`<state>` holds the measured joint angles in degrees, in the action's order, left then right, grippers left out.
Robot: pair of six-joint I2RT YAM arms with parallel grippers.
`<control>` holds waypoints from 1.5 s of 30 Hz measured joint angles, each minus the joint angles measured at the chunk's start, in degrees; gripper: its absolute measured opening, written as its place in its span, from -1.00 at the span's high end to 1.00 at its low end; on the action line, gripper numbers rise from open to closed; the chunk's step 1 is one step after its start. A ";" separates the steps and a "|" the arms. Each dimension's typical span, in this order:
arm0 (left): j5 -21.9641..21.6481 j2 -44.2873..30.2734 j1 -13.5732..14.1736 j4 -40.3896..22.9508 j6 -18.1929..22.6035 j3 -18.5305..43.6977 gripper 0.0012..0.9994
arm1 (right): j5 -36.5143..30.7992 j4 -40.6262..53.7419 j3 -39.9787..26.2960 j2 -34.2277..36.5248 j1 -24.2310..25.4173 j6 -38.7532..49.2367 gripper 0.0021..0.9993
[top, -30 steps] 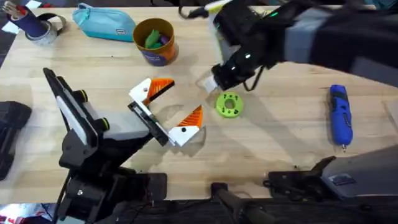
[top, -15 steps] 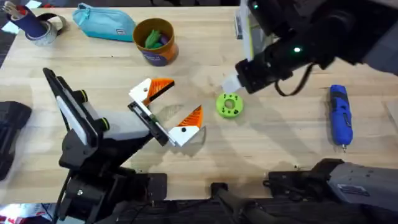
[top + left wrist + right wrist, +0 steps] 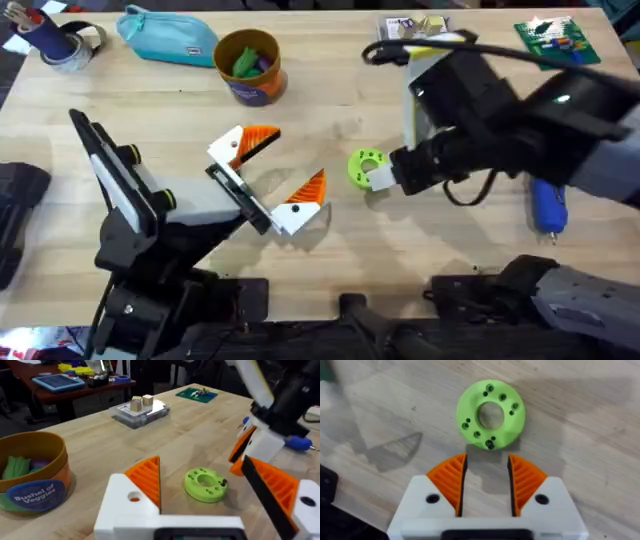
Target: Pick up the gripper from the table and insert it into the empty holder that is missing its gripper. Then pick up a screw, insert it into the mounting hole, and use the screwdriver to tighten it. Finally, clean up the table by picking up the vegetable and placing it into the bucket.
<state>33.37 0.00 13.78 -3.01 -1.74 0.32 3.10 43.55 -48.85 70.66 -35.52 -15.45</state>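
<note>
**Green disc under the right gripper**

Your right gripper (image 3: pixel 486 482), fingers slightly apart and empty, hangs just beside the disc (image 3: pixel 490 414). Left gripper (image 3: pixel 272 175) is spread, idle. Screwdriver (image 3: pixel 548 205) lies well right; the bucket (image 3: pixel 249 65) already holds vegetables. Next, I judge: straddle the disc's rim, then pinch.

Blue screwdriver (image 3: pixel 547 205) flat at the table's right; yellow, purple-banded bucket (image 3: pixel 249 66) upright at back, vegetables inside.
</note>
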 joint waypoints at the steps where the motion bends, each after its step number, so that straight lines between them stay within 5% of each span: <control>1: 0.00 0.01 0.00 0.00 0.00 0.00 -0.98 | 0.01 -1.05 0.59 0.61 -0.13 -0.03 0.04; 19: -0.01 0.00 0.00 0.00 0.00 0.00 -0.98 | -0.01 -5.50 1.28 8.11 -0.36 0.19 0.09; 34: 0.00 0.00 0.00 0.00 0.00 0.00 -0.98 | -0.06 -5.76 1.28 9.89 -0.36 0.63 0.95; 45: -0.01 -0.01 0.00 0.00 0.00 0.00 -0.98 | -0.07 -5.54 0.86 10.02 -0.36 0.67 0.99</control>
<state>33.36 -0.01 13.78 -3.01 -1.74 0.32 3.03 38.01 -47.99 80.67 -35.88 -14.79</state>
